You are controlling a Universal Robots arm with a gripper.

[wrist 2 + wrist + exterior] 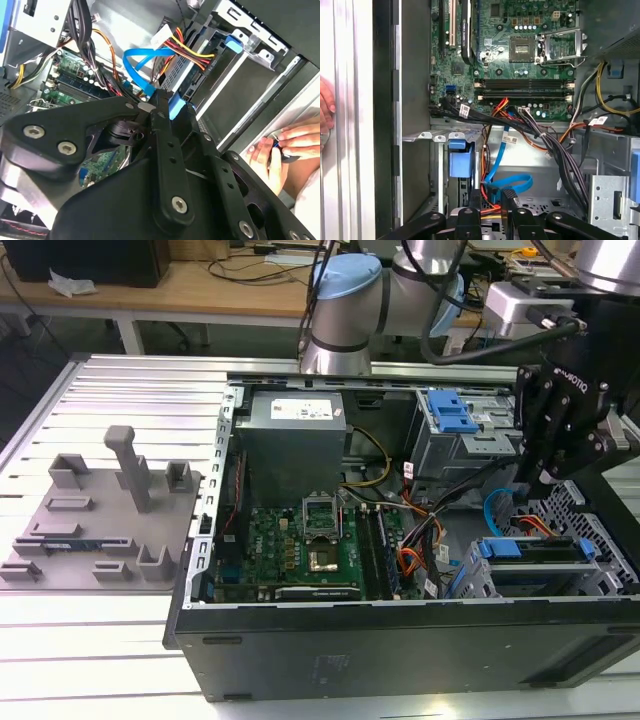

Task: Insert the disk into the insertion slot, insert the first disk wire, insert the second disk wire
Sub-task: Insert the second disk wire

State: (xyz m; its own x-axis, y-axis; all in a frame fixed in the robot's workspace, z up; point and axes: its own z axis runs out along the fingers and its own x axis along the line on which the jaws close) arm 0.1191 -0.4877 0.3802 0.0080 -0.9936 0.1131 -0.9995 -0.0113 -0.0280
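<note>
Because the black body of the pincer [491, 199] covers the point of contact in both wrist views, it cannot be told whether it has hold of anything, but it is part open.

Nearest its tip is the second disk wire [514, 182], one light blue flat cable looping right at the tip. Its plug end is hidden behind the pincer. Close beside that runs the first disk wire [537, 524], one orange and black bundle. Its plug cannot be made out.

Directly below the pincer in the exterior view lies the disk [530, 549], one unit in a blue carrier. It is seated in the insertion slot [598, 540], one grey perforated cage. The carrier edge shows and the disk's label face is hidden.

Beyond the pincer are one blue-latched upper bay [450, 414], one motherboard [300, 540] and one grey power supply [295, 428]. Farther off, outside the computer case [400, 660], one grey fixture tray [110, 530] rests on the slatted metal counter [110, 660].

A person's hand [295, 142] lies at the case's outer wall, cut off by the frame edge.
</note>
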